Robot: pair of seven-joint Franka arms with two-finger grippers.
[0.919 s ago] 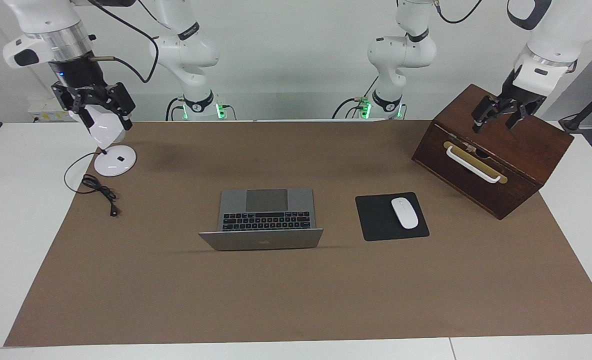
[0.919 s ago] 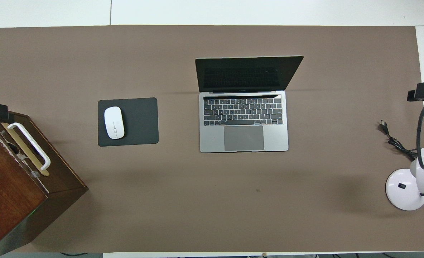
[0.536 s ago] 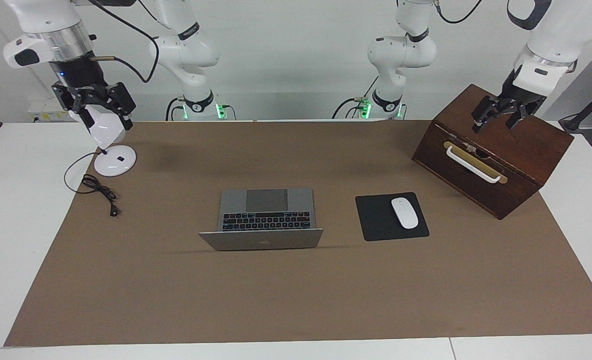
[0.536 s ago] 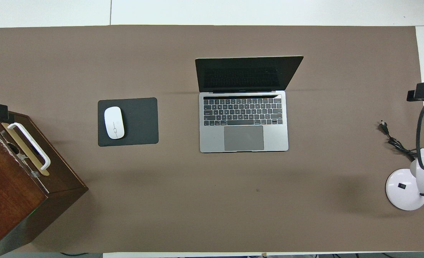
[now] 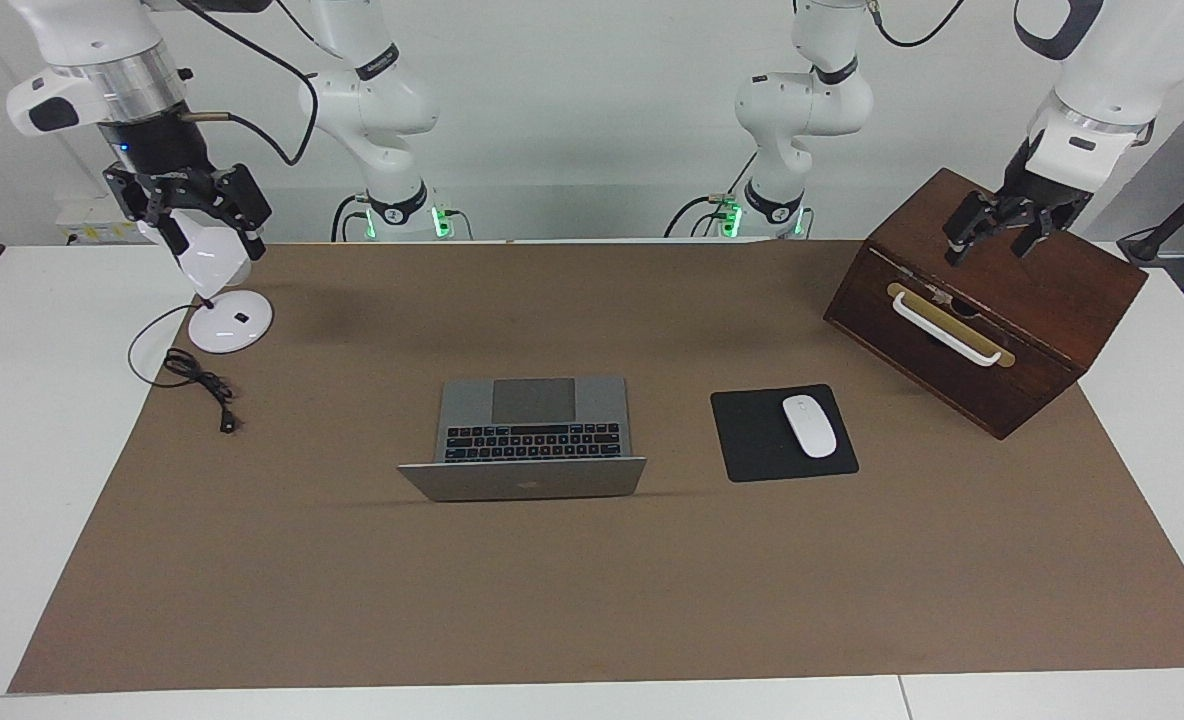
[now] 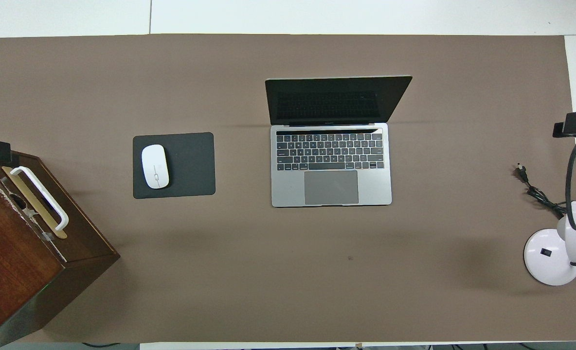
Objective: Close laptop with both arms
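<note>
The silver-grey laptop [image 5: 532, 432] stands open in the middle of the brown mat, its lid upright on the edge away from the robots. In the overhead view the laptop [image 6: 331, 187] shows black keys, a grey trackpad and a dark screen. My right gripper [image 5: 195, 212] is open and up in the air over the white desk lamp [image 5: 214, 262], well away from the laptop. My left gripper [image 5: 997, 238] is open over the top of the wooden box [image 5: 1052, 290], also well away from the laptop. Neither gripper touches the laptop.
A black mouse pad [image 5: 752, 440] with a white mouse [image 5: 810, 426] lies beside the laptop toward the left arm's end. The wooden box has a white handle [image 5: 944, 328]. The lamp's black cable [image 5: 202, 385] trails on the mat near the lamp base [image 6: 546, 257].
My right gripper has stayed still over the lamp. The laptop and the left gripper have not moved.
</note>
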